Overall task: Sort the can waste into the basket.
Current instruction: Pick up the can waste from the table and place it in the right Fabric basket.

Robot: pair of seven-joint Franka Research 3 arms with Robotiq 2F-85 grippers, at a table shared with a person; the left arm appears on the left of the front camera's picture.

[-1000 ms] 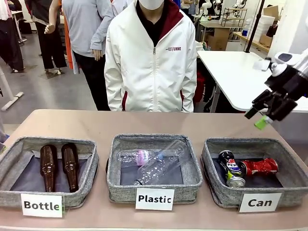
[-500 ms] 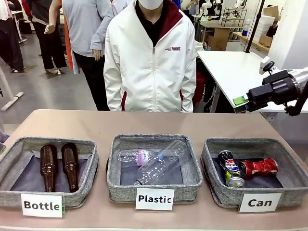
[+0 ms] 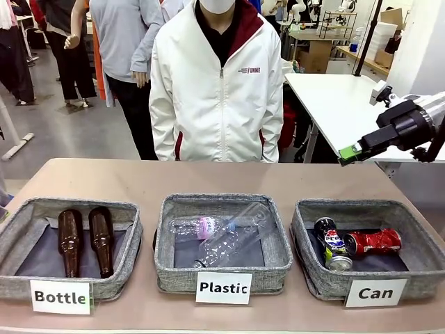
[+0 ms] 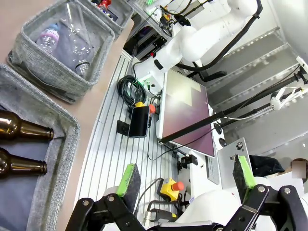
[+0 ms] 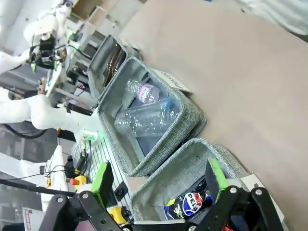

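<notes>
Two cans lie in the grey "Can" basket [image 3: 303,229] at the table's right: a dark blue can [image 3: 332,243] and, touching it, a dented red can [image 3: 375,241]. My right gripper [image 3: 351,152] hangs above and behind the basket, well clear of it, lying nearly level with its green pads toward the left. In the right wrist view its fingers [image 5: 102,179] stand wide apart and open with nothing between them, and the blue can [image 5: 190,203] shows below in the basket [image 5: 166,180]. My left gripper [image 4: 185,175] is open, off the table's near side.
The "Plastic" tray [image 3: 222,271] in the middle holds clear bottles [image 3: 222,236]. The "Bottle" tray [image 3: 14,278] at the left holds two brown glass bottles [image 3: 85,240]. A person in a white jacket [image 3: 217,97] stands at the far edge with hands down. Bare tabletop lies behind the trays.
My right gripper has moved a little sideways and swung from pointing down to lying nearly level, empty. Both cans stay in the basket.
</notes>
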